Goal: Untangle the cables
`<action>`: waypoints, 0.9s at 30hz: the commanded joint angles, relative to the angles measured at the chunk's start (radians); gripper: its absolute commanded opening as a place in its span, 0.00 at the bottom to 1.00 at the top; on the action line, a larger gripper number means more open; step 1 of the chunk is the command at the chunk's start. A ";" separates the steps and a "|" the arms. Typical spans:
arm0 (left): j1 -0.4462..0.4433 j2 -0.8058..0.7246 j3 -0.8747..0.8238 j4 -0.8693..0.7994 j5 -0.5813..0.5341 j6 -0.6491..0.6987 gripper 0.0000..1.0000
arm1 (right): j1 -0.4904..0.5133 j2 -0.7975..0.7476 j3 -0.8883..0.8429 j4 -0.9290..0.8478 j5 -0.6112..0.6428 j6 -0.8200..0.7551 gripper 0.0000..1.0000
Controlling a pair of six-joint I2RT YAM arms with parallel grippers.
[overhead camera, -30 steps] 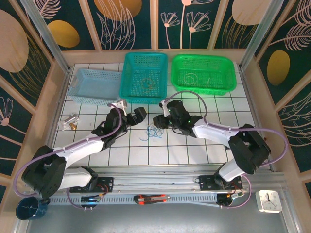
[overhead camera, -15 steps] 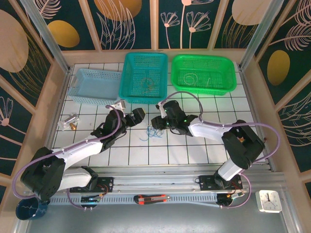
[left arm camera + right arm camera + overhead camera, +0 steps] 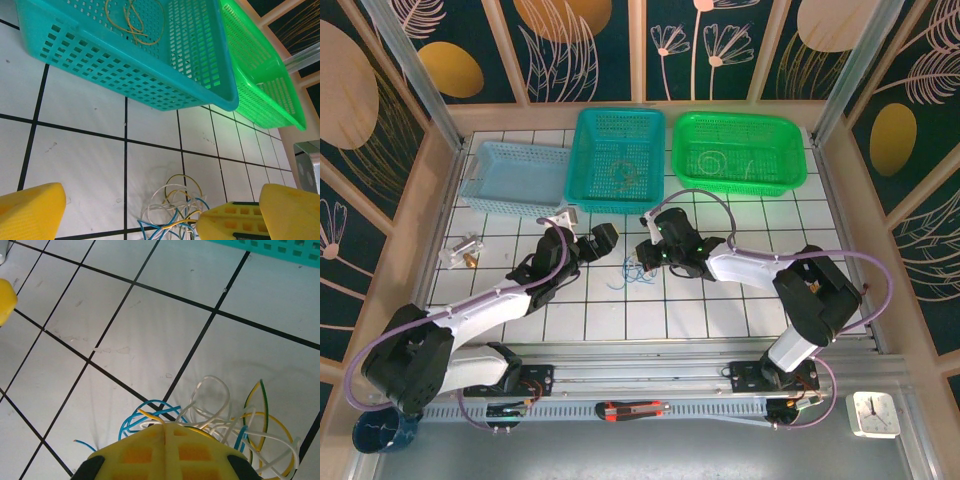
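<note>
Three baskets line the far side of the table (image 3: 720,300). Seen from the cables (image 3: 638,270), the light blue basket (image 3: 480,182) is at 10 o'clock, the teal basket (image 3: 588,150) at 12 and the green basket (image 3: 792,150) at 2. The cables lie tangled on the white tiles mid-table. The right end effector (image 3: 646,256), at their 1 o'clock, is clenched on some strands. The left end effector (image 3: 603,240), at their 10 o'clock, stands released and just apart from them.

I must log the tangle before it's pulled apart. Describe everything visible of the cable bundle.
The cable bundle is a small loose tangle of thin flexible wires, blue, white and yellow, looped over each other. It lies on the white tiled table, before the teal basket. The right gripper is shut on its edge, apparently pinching strands.
</note>
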 commanded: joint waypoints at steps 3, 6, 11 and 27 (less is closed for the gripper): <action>0.002 -0.019 -0.016 0.015 -0.007 -0.005 0.99 | 0.003 -0.068 0.004 0.017 -0.007 0.016 0.00; 0.003 -0.013 -0.021 0.026 -0.005 0.001 0.99 | 0.002 -0.108 -0.007 0.036 -0.014 0.042 0.00; 0.003 -0.014 -0.040 0.067 0.010 0.028 0.99 | -0.021 -0.176 -0.044 0.088 -0.045 0.106 0.00; 0.001 0.053 -0.133 0.321 0.204 0.219 0.99 | -0.095 -0.315 -0.141 0.262 -0.169 0.308 0.00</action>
